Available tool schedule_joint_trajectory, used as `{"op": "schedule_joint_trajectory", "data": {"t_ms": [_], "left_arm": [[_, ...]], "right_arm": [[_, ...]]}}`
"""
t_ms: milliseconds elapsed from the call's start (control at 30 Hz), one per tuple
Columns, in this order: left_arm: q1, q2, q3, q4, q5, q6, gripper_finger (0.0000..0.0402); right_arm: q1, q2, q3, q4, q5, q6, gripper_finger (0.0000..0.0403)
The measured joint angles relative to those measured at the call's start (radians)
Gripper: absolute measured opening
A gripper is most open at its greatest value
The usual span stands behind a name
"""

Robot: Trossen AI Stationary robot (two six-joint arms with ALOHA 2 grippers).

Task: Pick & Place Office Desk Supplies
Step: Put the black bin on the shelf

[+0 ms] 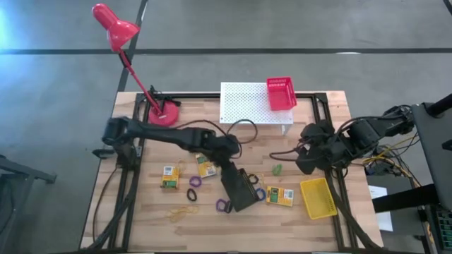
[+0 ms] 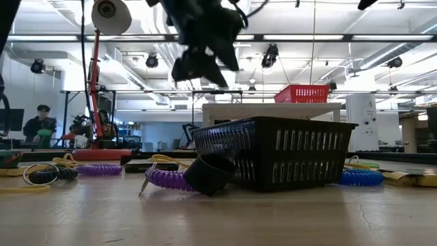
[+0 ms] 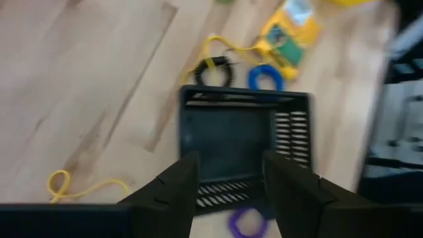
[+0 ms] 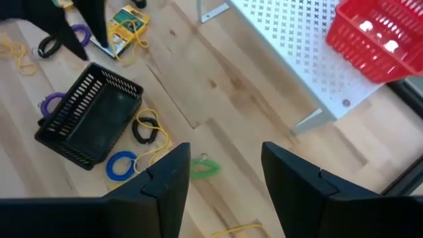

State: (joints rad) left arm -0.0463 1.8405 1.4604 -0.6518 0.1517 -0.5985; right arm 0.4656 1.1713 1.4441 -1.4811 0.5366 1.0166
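We judge the black tray (image 1: 241, 189) to be light, stiff plastic with slatted walls, so it could slide on the wood if nudged; a side wall near the rim looks like the best place to take hold. It sits open side up on the counter (image 1: 152, 222), near the front middle. A purple ring (image 1: 223, 205) lies just beside one corner, and a blue ring (image 1: 260, 194) and a black ring (image 4: 145, 129) lie beside the opposite side. A yellow-green box (image 1: 280, 195) rests just past them, and the yellow tray (image 1: 318, 197) lies farther right.

Our left pincer (image 3: 227, 173) hangs above the black tray with its fingers spread and nothing between them; in the low view it is clearly off the tray, touching nothing.

Our right pincer (image 4: 219, 177) waits above the right side of the counter, fingers likewise spread and holding nothing. The red tray (image 1: 280, 93) sits up on the white stand (image 1: 247, 104).
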Motion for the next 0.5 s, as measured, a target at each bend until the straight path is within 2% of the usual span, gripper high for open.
{"op": "schedule_joint_trajectory", "data": {"t_ms": [167, 500], "left_arm": [[-0.011, 0.052, -0.007, 0.000, -0.096, -0.026, 0.0171], [-0.021, 0.171, -0.010, 0.083, -0.100, -0.028, 0.0188]], "right_arm": [[0.000, -0.005, 0.000, 0.000, 0.013, -0.044, 0.0178], [0.000, -0.027, 0.001, 0.000, 0.017, -0.081, 0.0171]]}}
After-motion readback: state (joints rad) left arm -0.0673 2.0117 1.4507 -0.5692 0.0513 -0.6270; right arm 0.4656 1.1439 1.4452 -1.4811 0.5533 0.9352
